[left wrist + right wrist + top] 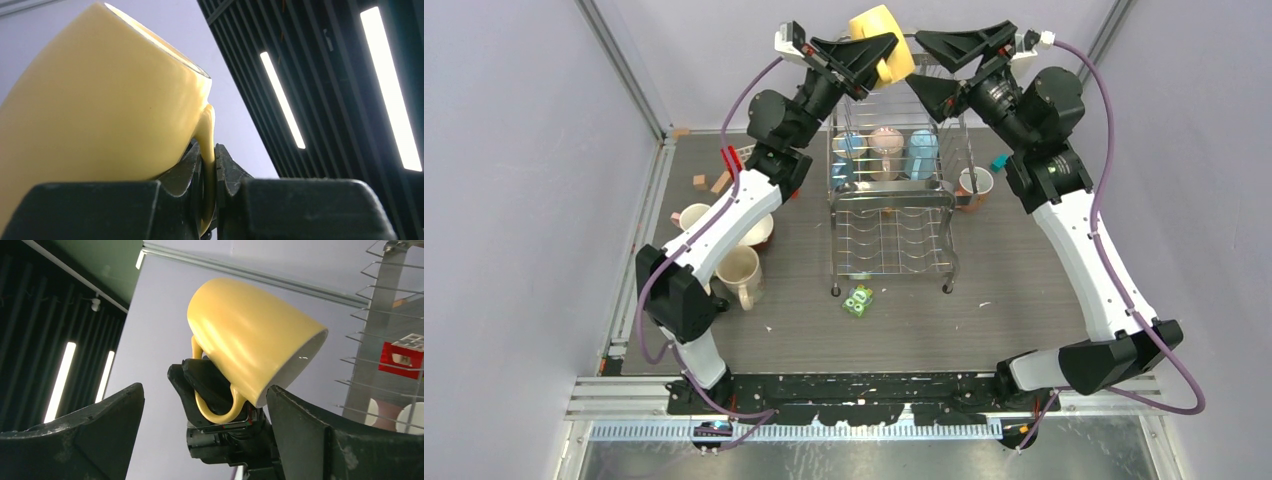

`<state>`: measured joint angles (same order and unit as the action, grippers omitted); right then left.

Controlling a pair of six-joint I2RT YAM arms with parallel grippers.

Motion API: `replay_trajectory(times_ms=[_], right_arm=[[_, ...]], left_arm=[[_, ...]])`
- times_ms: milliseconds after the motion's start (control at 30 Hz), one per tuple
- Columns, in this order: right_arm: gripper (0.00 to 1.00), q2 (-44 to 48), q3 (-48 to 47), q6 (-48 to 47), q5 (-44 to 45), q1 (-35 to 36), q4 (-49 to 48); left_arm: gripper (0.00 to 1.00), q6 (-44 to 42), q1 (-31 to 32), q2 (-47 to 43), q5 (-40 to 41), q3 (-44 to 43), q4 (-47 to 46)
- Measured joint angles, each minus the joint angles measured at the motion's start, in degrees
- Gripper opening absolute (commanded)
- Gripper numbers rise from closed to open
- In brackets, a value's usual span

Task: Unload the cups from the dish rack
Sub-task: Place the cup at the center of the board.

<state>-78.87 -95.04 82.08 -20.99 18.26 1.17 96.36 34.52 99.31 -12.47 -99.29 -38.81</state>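
Left pincer (209,167): clamped on the handle of the yellow mug (879,35), which is held tilted above the dish rack (892,215).
Right pincer (929,68): jaws wide, empty, beside the mug above the rack.
Right wrist view only: the mug's pale inside.
Overhead and right wrist views: other mugs (739,275) standing left of the rack.
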Motion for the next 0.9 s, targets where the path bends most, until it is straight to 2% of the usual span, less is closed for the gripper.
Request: replay_trajectory(times_ms=[233, 433, 733, 900], right_arm=[[0.95, 0.11, 1.81, 6.36, 3.96, 0.02, -4.72], [0.86, -0.66, 2.40, 10.99, 4.42, 0.02, -9.38], [0.64, -5.55, 2.40, 19.74, 3.26, 0.02, -18.43], [0.43, -6.32, 2.93, 23.45, 2.73, 0.02, -21.73]], left_arm=[[0.00, 1.57, 0.35, 0.31, 1.57, -0.66, -3.98], [0.00, 2.62, 0.85, 0.39, 1.81, -0.79, -5.77], [0.00, 4.17, 2.38, 3.34, 2.21, -2.99, -10.71], [0.00, 5.11, 3.04, 5.31, 2.80, -3.98, -13.14]])
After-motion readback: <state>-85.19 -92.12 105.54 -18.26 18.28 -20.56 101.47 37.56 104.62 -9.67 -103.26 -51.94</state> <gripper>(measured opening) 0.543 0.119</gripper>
